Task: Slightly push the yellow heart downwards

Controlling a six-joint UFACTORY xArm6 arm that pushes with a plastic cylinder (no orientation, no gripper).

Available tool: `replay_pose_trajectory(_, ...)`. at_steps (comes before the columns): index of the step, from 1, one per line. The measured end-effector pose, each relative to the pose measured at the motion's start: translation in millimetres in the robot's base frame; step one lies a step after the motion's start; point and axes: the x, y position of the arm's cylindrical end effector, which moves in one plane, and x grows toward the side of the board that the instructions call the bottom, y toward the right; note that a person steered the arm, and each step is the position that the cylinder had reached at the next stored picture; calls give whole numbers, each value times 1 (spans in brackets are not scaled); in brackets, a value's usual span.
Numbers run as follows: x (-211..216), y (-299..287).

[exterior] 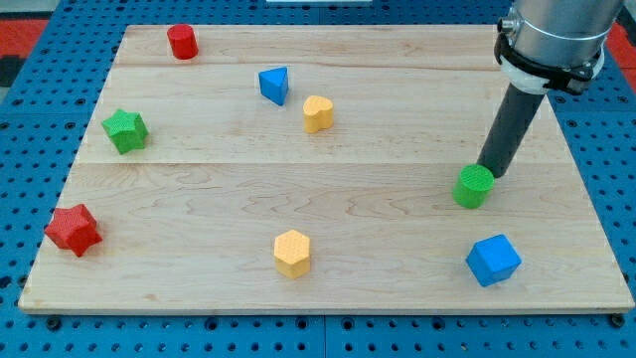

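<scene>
Blue cube nearest | blocks: 2 yellow, 2 blue, 2 green, 2 red | no jaws

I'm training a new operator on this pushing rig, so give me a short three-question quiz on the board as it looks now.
1. True or false: my tip touches the yellow heart.
2. Which block lies nearest the yellow heart? A) red star B) blue triangular block C) blue cube
3. Fill in: my tip stands right beside the green ____.

Key
1. False: my tip is far off toward the view's right, by the green cylinder.
2. B: it sits just to the upper left of the heart.
3. cylinder

Blocks not quizzed: yellow hexagon, green star, red cylinder.
</scene>
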Motion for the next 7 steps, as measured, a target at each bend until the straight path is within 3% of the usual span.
replay_pose_trajectory(1, 3, 5)
replay_pose_trajectory(2, -38, 3)
replay_pose_trajectory(4, -131, -86)
replay_pose_trajectory(6, -141, -180)
replay_pose_trajectory(7, -139, -183)
